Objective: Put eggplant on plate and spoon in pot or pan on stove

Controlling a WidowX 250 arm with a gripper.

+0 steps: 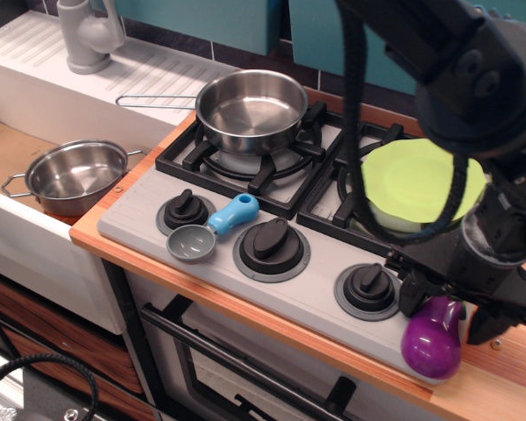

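The purple eggplant [432,340] stands on the front right corner of the grey stove [140,224], its stem cap hidden by my gripper. My gripper [447,309] is low over it, one finger on each side of its neck with a small gap, so it is still open. The lime-green plate [421,184] lies on the right burner grate just behind. The spoon [212,229], grey bowl and light-blue handle, lies between the left and middle knobs. The steel pan [251,109] with its long wire handle sits on the left burner.
A smaller two-handled steel pot [75,176] sits in the sink at left, and a grey faucet [86,33] stands behind it. Three black knobs [272,239] line the stove front. The wooden counter edge [495,381] runs right of the eggplant.
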